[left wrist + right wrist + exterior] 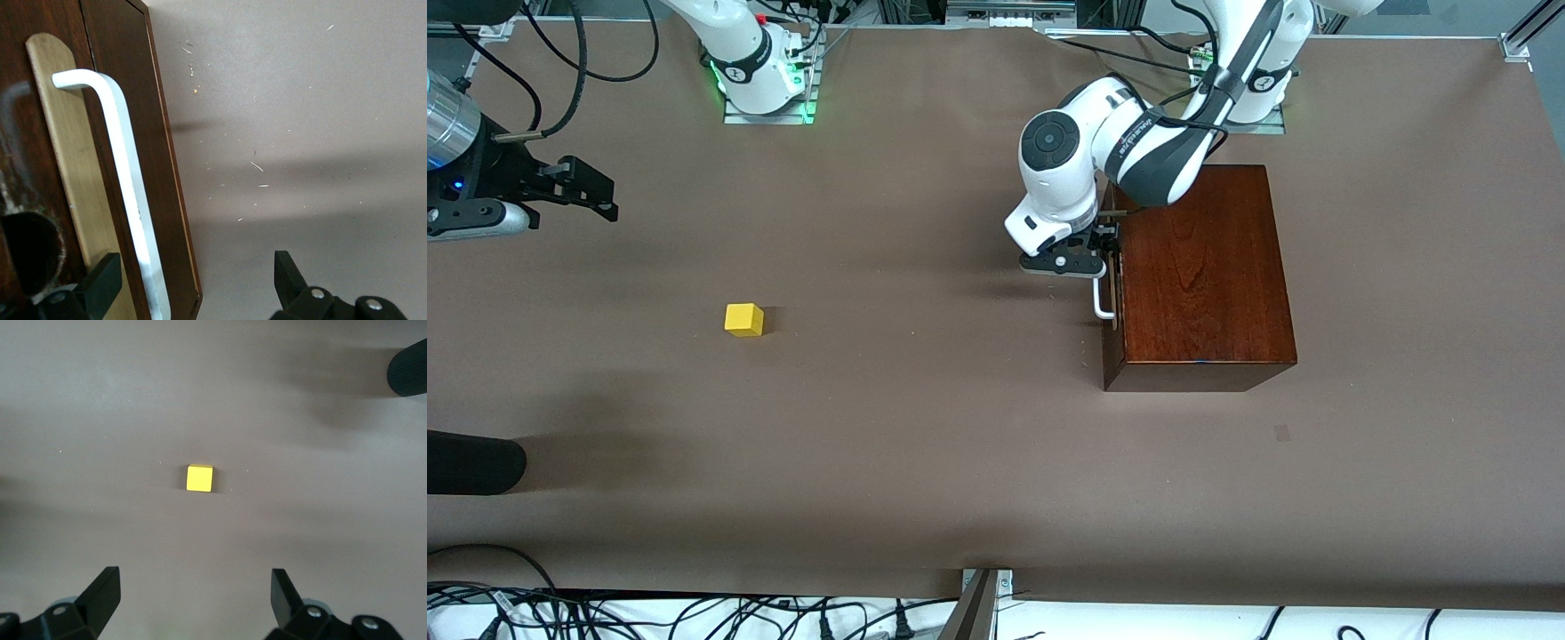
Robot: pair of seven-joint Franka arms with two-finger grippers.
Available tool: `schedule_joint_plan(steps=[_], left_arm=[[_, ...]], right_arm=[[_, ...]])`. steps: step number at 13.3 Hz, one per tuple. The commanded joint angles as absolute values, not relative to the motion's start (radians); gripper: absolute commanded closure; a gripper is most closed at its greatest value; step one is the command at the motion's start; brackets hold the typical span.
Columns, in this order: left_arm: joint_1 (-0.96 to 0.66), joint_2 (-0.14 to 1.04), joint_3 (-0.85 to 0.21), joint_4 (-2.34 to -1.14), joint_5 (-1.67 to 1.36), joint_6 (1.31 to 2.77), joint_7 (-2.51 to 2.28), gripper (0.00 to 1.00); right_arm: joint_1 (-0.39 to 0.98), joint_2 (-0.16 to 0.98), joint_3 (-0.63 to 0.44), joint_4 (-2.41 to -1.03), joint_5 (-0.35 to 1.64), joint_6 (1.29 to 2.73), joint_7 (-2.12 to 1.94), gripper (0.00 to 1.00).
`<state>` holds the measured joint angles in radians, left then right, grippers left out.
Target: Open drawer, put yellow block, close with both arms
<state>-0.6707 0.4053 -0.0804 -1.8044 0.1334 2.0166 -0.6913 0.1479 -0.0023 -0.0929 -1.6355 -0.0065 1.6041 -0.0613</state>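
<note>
the drawer (pixel 1110 276) sits shut in the face of the dark mahogany box (pixel 1200 267), which stands toward the left arm's end of the table (pixel 925 462). its white bar handle (pixel 1103 298) runs along that face, and in the left wrist view the handle (pixel 127 193) stands off a pale wooden strip (pixel 73 180) on the reddish-brown front. the face looks out on a wide stretch of bare brown table toward the right arm's end, with nothing lying in front of it.

the yellow block (pixel 744 319) lies alone on the table, well apart from the box, toward the right arm's end and a little nearer the front camera than the handle. in the right wrist view the block (pixel 199 478) has bare table on every side.

a dark rounded object (pixel 471 462) pokes in at the table's edge at the right arm's end, nearer the front camera than the block (what it is cannot be told), and it also shows in the right wrist view (pixel 408 368).

the left arm bends down from its base over the box's top, and the left gripper (pixel 1096 253) is at the handle's upper part, fingers spread, one finger (pixel 100 283) against the drawer front and the other (pixel 290 277) out over the table, the bar between them but not pinched. the right gripper (pixel 591 196) hangs over the table at the right arm's end, above the block, fingers (pixel 100 597) wide apart and holding nothing.
</note>
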Motion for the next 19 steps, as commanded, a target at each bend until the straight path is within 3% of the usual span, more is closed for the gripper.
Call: schedule_joint_plan(steps=[1,8,17,19], left_arm=[[-0.681,0.419,-0.077,-1.83,0.185,2.042,-0.721,0.0],[-0.719,0.5,-0.077,-1.755,0.298,2.045,-0.811,0.0],[-0.721,0.529,-0.078,-1.75,0.308,2.109,-0.874,0.0],[-0.738,0.557,-0.078,-1.694,0.308,2.117,-0.879,0.0]], right_arm=[[0.15,0.002,-0.092,-1.614,-0.009,1.578,-0.06,0.0],[0.149,0.002,-0.094,-1.614,-0.008,1.574,-0.06,0.0],[0.15,0.002,-0.094,-1.614,-0.008,1.574,-0.06,0.0],[0.15,0.002,-0.094,-1.614,-0.008,1.574,-0.06,0.0]])
